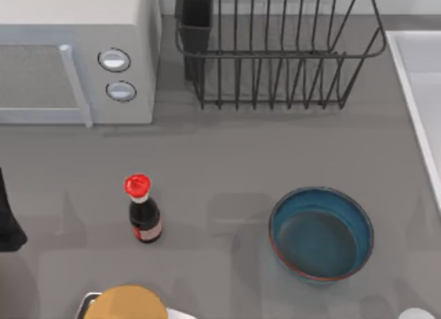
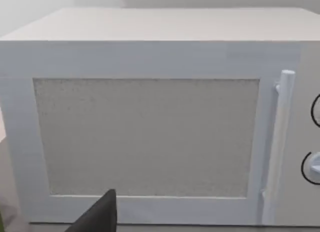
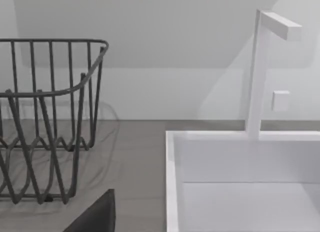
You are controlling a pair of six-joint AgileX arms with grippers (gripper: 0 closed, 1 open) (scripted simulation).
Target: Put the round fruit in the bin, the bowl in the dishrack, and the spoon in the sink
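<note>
The blue bowl with its thin red-brown rim stands upright on the grey counter at the front right. At the back middle is the dark wire dishrack, with a black utensil cup at its left corner. The rack also appears in the right wrist view, beside the pale sink. The sink runs along the right edge. The round fruit, the spoon and the bin are out of view. My left arm is parked at the left edge, and a dark part of its gripper faces the microwave. A dark part of my right gripper hangs near the sink.
A white microwave with two knobs fills the back left; its door is shut. A red-capped dark sauce bottle stands left of centre. An orange-yellow round thing lies at the front edge. A white faucet rises behind the sink.
</note>
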